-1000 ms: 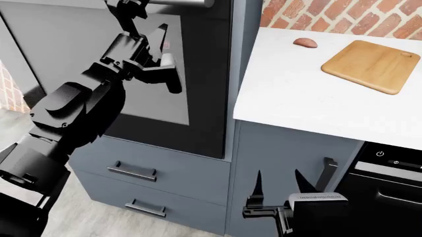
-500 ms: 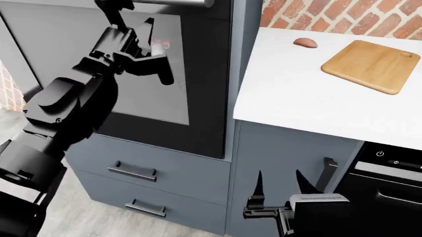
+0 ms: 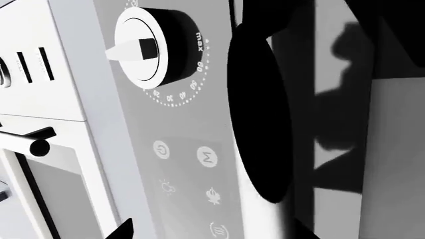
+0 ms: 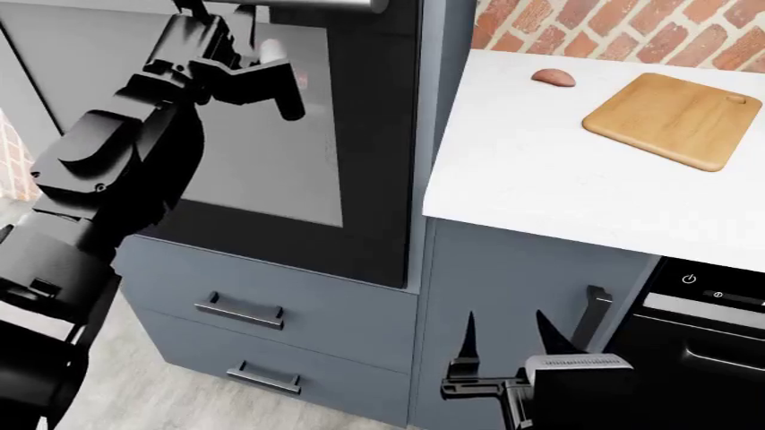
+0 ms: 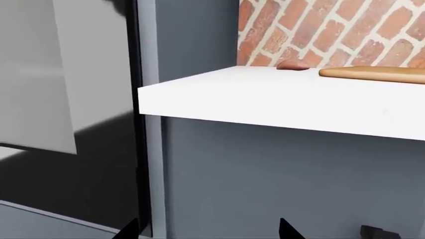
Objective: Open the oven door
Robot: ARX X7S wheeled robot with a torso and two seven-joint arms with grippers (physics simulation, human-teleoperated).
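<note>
The oven door (image 4: pixel 299 134) has a black frame and a wide grey glass window, and fills the upper left of the head view. Its brushed-steel bar handle (image 4: pixel 325 4) runs along the top edge of that view. My left gripper (image 4: pixel 219 11) is raised in front of the door's upper part, just left of and below the handle, and it is open. In the left wrist view the open left gripper (image 3: pixel 211 233) faces a grey control panel with a round knob (image 3: pixel 153 47). My right gripper (image 4: pixel 502 351) hangs low, open and holding nothing. The open right gripper (image 5: pixel 209 231) faces the grey cabinet front under the white counter.
Two grey drawer fronts (image 4: pixel 239 309) lie below the oven. To the right a white counter (image 4: pixel 538 179) holds a wooden cutting board (image 4: pixel 669 116) and a small reddish lump (image 4: pixel 553 78), with a brick wall behind. A black appliance (image 4: pixel 705 345) sits at the lower right.
My left arm has risen and shifted left, bringing its gripper up to the door's top beside the handle. The right gripper has stayed where it was.
</note>
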